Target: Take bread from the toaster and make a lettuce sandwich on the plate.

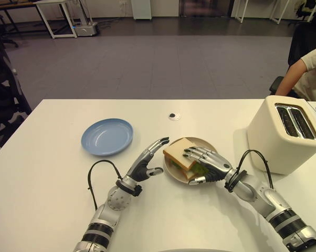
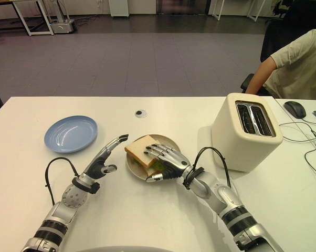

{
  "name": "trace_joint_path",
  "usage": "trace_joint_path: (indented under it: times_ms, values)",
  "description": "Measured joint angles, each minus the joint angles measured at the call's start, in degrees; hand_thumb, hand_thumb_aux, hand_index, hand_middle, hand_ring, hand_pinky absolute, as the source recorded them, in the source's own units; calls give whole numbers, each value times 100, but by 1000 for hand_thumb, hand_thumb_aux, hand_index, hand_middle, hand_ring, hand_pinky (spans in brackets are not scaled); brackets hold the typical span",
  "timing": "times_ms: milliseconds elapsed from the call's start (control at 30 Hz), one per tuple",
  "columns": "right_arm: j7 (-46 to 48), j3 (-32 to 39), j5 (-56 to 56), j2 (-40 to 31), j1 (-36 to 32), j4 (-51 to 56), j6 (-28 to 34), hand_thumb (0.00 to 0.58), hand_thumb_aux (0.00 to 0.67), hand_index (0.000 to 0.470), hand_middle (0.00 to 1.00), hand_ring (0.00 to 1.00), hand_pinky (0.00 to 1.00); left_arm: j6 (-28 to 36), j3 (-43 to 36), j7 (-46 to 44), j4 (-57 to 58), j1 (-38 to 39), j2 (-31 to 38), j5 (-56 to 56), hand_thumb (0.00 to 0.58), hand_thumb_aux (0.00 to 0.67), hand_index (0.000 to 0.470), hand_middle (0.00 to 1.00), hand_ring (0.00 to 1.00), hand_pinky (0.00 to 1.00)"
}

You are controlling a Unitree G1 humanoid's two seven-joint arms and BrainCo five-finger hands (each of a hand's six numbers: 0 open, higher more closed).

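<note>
On the white bench, a round beige plate sits near the middle, a little toward the near side. It carries the sandwich: a top slice of bread lies tilted over green lettuce, which peeks out at the slice's near right edge. A second slice lies under the lettuce.

The right hand comes in from the near right and lies palm down over the right part of the top slice. Its fingers are stretched out and spread across the bread, not closed round it, and its thumb points left by the plate's near rim. It grips nothing.

The left hand is just left of the plate, released and holding nothing. Its fingers are extended toward the far right, with the tips close to the bread's left corner, and its thumb is held out to the side.

A cream toaster stands upright to the right of the plate, apart from it, with two slots in its top. A blue plate lies to the far left of the sandwich plate, well apart from both hands. A small round grommet is set in the bench beyond the plates. At the far right edge lie a dark mouse and thin cables
</note>
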Motion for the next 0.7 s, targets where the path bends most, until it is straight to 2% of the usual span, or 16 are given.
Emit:
trace_joint_path:
  times_ms: [100,267,333,467,500,533,567,700]
  values:
    - [-71,-7,-349,-155,-1,-64,-40,0,0,0,0,0,0,0,2,19,3,0,15,6,0,0,0,0,0,0]
    - [-829,-355,-697,-187,-94,40,32,0,0,0,0,0,0,12,41,151,-105,14,209,313,0,0,0,0,0,0]
    - [-909,-762,-147,-388,-131,-206,-419,0,0,0,0,0,0,59,83,199,-503,53,507,830,0,0,0,0,0,0]
    - [-195,-1256,1396,-1100,134,-507,-1366,0,0,0,0,0,0,199,332,-1,-1339,350,1102,1093,0,0,0,0,0,0]
    - [34,-1328,1619,-1320,258,-498,-1430,392,289,203,0,0,0,251,417,-74,-1463,434,1263,1118,462,368,258,459,459,459]
    - [360,-1381,1867,-1552,424,-487,-1474,539,491,345,325,325,325,300,460,-212,-1593,531,1461,1117,580,670,470,1000,1000,1000]
    - [765,-1376,2059,-1816,653,-462,-1492,580,670,470,949,949,949,334,461,-415,-1705,664,1686,1118,580,670,470,1000,1000,1000]
    - [1595,-1275,2204,-2041,1106,-432,-1307,580,670,470,953,953,953,397,170,-1139,-1891,987,2079,1088,580,670,470,1000,1000,1000]
